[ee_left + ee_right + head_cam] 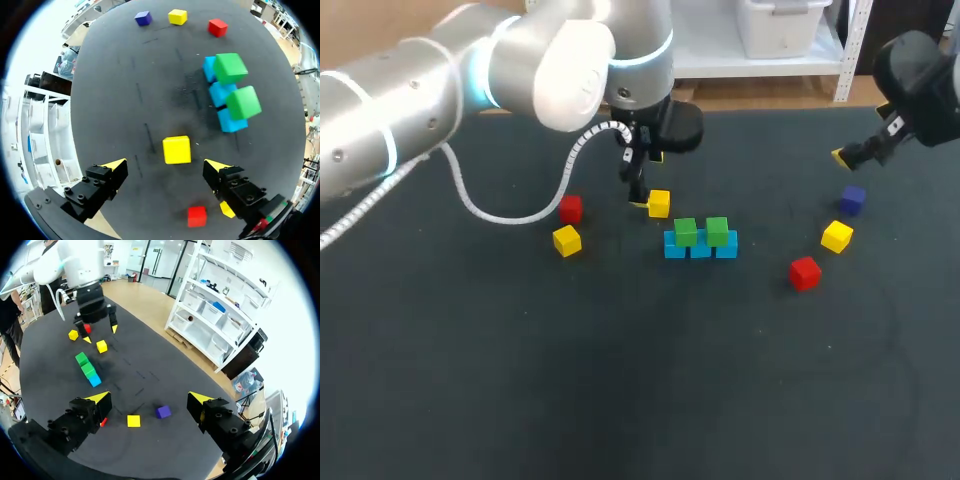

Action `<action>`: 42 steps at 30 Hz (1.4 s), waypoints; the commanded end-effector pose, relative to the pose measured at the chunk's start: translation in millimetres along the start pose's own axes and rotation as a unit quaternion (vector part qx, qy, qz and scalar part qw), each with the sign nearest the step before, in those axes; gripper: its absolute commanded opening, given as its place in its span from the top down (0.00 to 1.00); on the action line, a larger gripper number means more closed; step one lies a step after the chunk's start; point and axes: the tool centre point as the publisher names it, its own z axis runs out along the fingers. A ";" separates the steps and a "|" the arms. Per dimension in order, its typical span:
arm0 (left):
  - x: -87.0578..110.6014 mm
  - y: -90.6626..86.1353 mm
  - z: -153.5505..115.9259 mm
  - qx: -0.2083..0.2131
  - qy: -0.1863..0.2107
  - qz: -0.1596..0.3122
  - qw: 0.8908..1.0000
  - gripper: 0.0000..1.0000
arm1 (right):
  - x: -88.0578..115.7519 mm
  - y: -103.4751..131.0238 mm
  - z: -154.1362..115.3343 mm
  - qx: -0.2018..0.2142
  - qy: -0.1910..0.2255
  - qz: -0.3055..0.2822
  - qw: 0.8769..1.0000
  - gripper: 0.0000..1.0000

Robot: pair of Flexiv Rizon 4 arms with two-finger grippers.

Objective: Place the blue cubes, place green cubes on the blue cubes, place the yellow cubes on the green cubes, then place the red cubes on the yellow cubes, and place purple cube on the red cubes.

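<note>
Dark table (620,400) beneath both arms. Left gripper (165,165), fingers spread wide: hangs low over a yellow cube (176,149) and straddles it without touching, cube resting on the table. Ahead of those fingers and off to 1 side, a row of 3 blue cubes (222,95) set slightly apart, with 2 green cubes (230,67) on top. Behind the fingers, a red cube (197,216) and a 2nd yellow cube (566,240), near each other. Right gripper (150,399), likewise open, grips nothing and hovers above the table's right side. Just ahead of it and lower, a purple cube (163,412) and a 3rd yellow cube (133,420). Beside 1 finger, a 2nd red cube (805,272), mostly hidden in the right wrist view. All 3 well apart from the blue row.
</note>
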 end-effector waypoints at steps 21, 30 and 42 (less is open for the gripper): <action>-9.7 -4.4 24.8 0.123 -0.012 -0.015 0.992 0.13 | 2.4 3.2 -0.7 0.082 -0.003 0.001 0.997 0.00; -14.6 -20.3 27.7 0.121 -0.011 -0.034 0.992 0.54 | 2.4 3.2 -0.7 0.082 -0.003 0.001 0.997 0.00; -4.9 -16.6 -4.2 0.042 0.010 -0.093 0.995 1.00 | 2.4 3.2 -0.7 0.082 -0.003 0.001 0.997 0.00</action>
